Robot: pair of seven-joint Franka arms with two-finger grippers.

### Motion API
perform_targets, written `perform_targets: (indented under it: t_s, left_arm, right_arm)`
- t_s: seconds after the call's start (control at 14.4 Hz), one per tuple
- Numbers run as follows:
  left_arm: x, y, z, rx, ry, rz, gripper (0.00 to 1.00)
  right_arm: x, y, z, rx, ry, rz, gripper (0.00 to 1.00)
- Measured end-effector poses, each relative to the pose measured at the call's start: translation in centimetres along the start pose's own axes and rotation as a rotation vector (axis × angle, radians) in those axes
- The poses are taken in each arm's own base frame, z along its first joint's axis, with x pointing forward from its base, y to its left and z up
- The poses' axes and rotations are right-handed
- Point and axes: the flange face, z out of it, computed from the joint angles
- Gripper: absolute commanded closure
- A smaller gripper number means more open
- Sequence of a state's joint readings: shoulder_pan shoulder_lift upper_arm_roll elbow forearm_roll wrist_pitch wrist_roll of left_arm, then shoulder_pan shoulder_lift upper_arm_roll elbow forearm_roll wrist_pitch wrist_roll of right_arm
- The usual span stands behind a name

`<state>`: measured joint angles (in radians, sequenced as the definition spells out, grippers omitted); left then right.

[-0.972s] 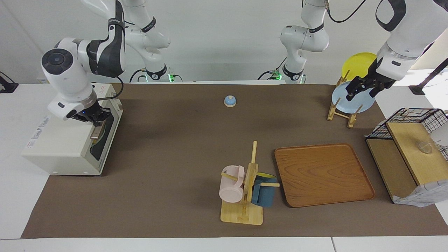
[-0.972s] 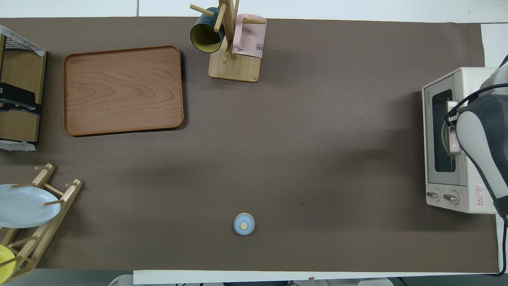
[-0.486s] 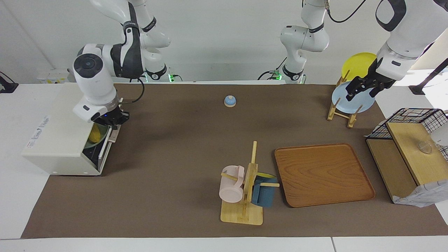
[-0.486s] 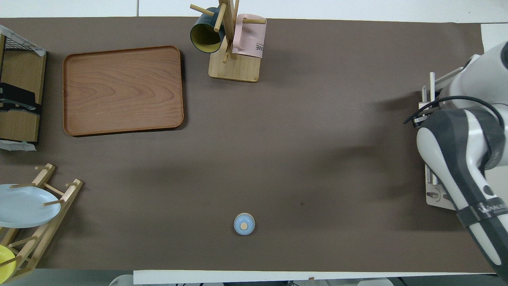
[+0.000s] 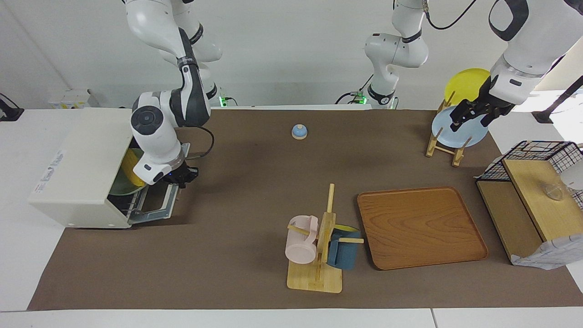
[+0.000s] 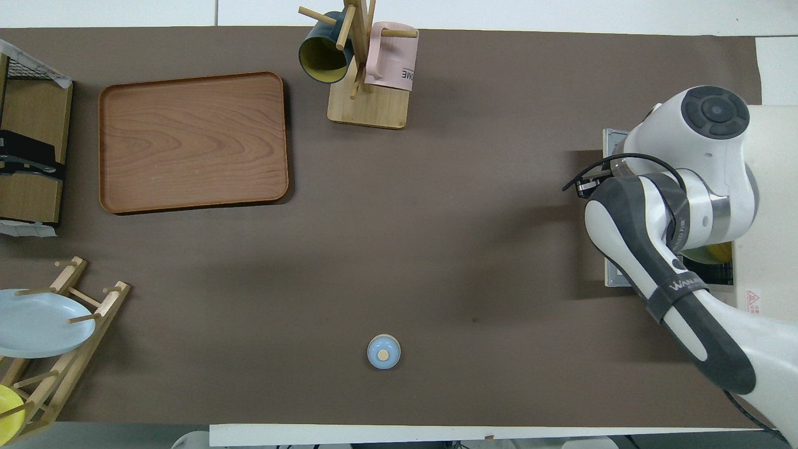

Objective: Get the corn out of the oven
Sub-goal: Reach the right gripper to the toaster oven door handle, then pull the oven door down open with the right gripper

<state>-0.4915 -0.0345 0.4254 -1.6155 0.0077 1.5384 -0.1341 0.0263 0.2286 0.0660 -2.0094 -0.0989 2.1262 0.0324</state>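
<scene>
The cream-white oven (image 5: pixel 77 159) stands at the right arm's end of the table, and its door (image 5: pixel 157 205) is folded most of the way down in front of it. Inside, the yellow corn (image 5: pixel 130 166) lies on a green plate (image 5: pixel 119 186) on the rack. My right gripper (image 5: pixel 181 176) is low at the door's outer edge, shut and pressing against it. In the overhead view the right arm covers most of the oven (image 6: pixel 770 187) and its opening. My left gripper (image 5: pixel 471 117) waits open and empty in the air over the plate rack.
A wooden plate rack (image 5: pixel 444 141) holds a blue plate (image 5: pixel 457 130) and a yellow plate (image 5: pixel 464 82). A small blue bell (image 5: pixel 299 131) sits near the robots. A mug tree (image 5: pixel 319 246), a wooden tray (image 5: pixel 419 225) and a wire shelf (image 5: pixel 533 191) stand farther out.
My right gripper has swung the oven door from shut to most of the way down, moving toward the table's middle. The corn and plate now show inside. The left arm has not moved.
</scene>
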Motion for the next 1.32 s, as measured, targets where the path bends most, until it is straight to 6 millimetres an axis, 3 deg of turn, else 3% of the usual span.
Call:
perform_targets:
  t_s: [0.14, 0.28, 0.42, 0.56, 0.76, 1.04, 1.32]
  left_arm:
    - [0.0, 0.0, 0.0, 0.0, 0.0, 0.0, 0.0]
    - [0.0, 0.0, 0.0, 0.0, 0.0, 0.0, 0.0]
    - [0.0, 0.0, 0.0, 0.0, 0.0, 0.0, 0.0]
    - [0.0, 0.0, 0.0, 0.0, 0.0, 0.0, 0.0]
    - [0.0, 0.0, 0.0, 0.0, 0.0, 0.0, 0.0]
    - [0.0, 0.0, 0.0, 0.0, 0.0, 0.0, 0.0]
    - [0.0, 0.0, 0.0, 0.0, 0.0, 0.0, 0.0]
  right_arm:
    - [1.0, -1.2, 1.5, 0.01, 0.024, 0.032, 0.95]
    - [1.8, -3.8, 0.3, 0.013, 0.045, 0.042, 0.6]
    - [2.2, -4.6, -2.4, 0.009, 0.05, 0.055, 0.44]
    - [1.3, -2.1, -4.9, 0.002, 0.01, 0.096, 0.43]
    - [-0.6, 2.2, -6.3, 0.0, -0.063, 0.155, 0.43]
    - [-1.8, 5.9, -4.9, 0.012, -0.109, 0.147, 0.44]
    - [-2.6, 6.5, -3.2, 0.016, -0.123, 0.147, 0.5]
